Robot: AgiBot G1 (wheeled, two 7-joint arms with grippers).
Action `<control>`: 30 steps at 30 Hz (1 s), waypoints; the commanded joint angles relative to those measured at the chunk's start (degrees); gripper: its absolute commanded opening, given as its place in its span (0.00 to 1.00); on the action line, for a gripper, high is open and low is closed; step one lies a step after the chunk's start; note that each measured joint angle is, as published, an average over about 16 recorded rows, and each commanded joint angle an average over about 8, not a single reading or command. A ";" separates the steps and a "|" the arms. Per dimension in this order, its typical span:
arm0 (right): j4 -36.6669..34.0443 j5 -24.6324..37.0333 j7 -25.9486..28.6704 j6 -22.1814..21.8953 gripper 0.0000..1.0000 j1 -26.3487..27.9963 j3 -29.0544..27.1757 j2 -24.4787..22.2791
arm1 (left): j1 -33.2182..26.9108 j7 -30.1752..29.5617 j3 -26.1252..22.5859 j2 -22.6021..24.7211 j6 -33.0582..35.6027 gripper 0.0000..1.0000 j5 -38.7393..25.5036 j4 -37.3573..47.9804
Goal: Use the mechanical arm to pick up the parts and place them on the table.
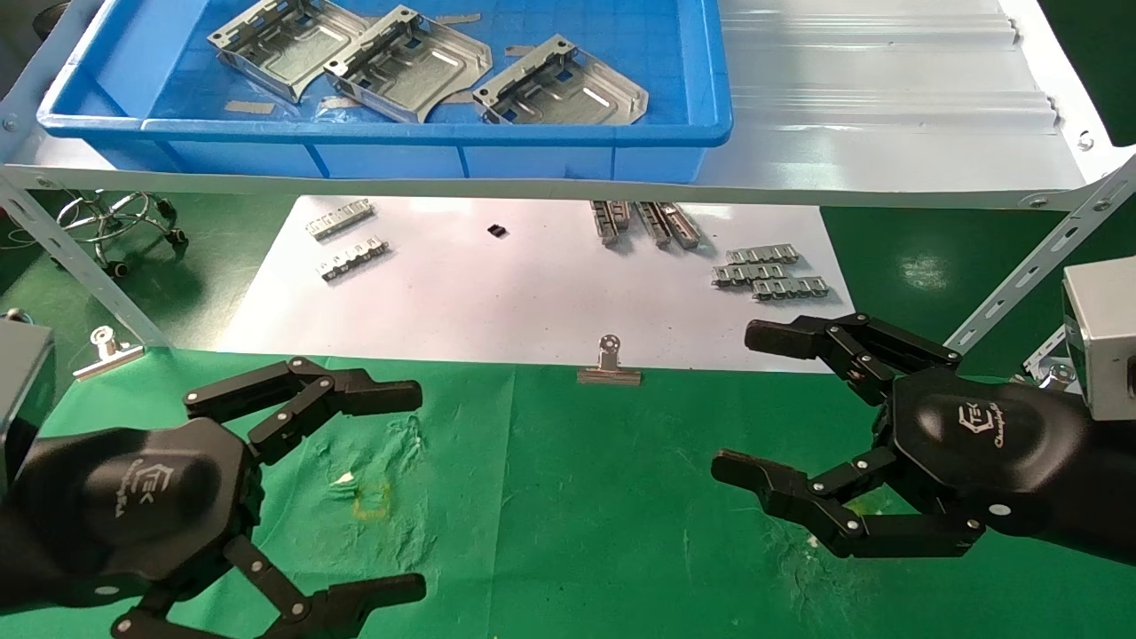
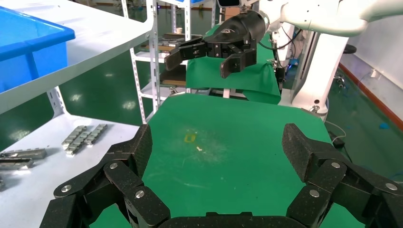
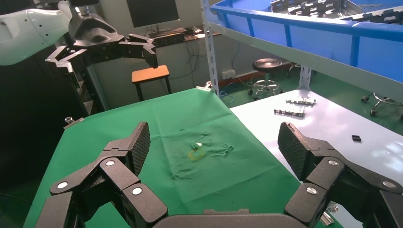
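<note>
— so why do both hands hover over the table [image 1: 568, 497]?
— nothing grasped yet: left gripper [image 1: 390, 488] and right gripper [image 1: 750, 404] hang with fingers spread wide, empty. the parts [image 1: 404, 62] lie up in the blue bin [image 1: 382, 133] (three plates), probably awaiting a reach.
</note>
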State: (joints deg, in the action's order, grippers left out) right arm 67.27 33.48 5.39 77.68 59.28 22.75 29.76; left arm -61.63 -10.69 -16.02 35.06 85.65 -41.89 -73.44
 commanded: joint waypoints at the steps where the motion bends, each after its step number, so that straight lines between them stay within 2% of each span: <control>1: 0.00 0.00 0.00 0.00 1.00 0.00 0.00 0.00 | 0.00 0.00 0.00 0.00 0.00 1.00 0.00 0.00; 11: 0.00 0.00 0.00 0.00 1.00 0.00 0.00 0.00 | 0.00 0.00 0.00 0.00 0.00 1.00 0.00 0.00; 12: 0.00 0.00 0.00 0.00 0.97 0.00 0.00 0.00 | 0.00 0.00 0.00 0.00 0.00 1.00 0.00 0.00; 13: 0.00 0.00 0.00 0.00 0.88 0.00 0.00 0.00 | 0.00 0.00 0.00 0.00 0.00 1.00 0.00 0.00; 19: 0.00 0.00 0.00 0.00 0.12 0.00 0.00 0.00 | 0.01 -0.01 0.00 -0.01 0.01 1.00 0.00 -0.02; 20: 0.00 0.00 0.00 0.00 0.03 0.00 0.00 0.00 | 0.01 -0.01 0.00 0.00 0.00 1.00 0.00 -0.01; 21: 0.00 0.00 0.00 0.00 0.00 0.00 0.00 0.00 | 0.01 -0.02 0.00 0.00 -0.02 1.00 0.00 0.01; 25: 0.00 0.00 0.00 0.00 0.00 0.00 0.00 0.00 | -0.31 -0.27 -0.18 0.58 -0.70 1.00 -0.25 -0.05; 30: 0.00 0.00 0.00 0.00 0.00 0.00 0.00 0.00 | -2.75 -2.31 -1.22 3.48 -4.63 1.00 -2.04 -1.43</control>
State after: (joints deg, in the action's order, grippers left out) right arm 67.27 33.48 5.39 77.68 59.28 22.75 29.76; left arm -64.73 -13.10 -17.22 38.64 80.83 -44.03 -74.80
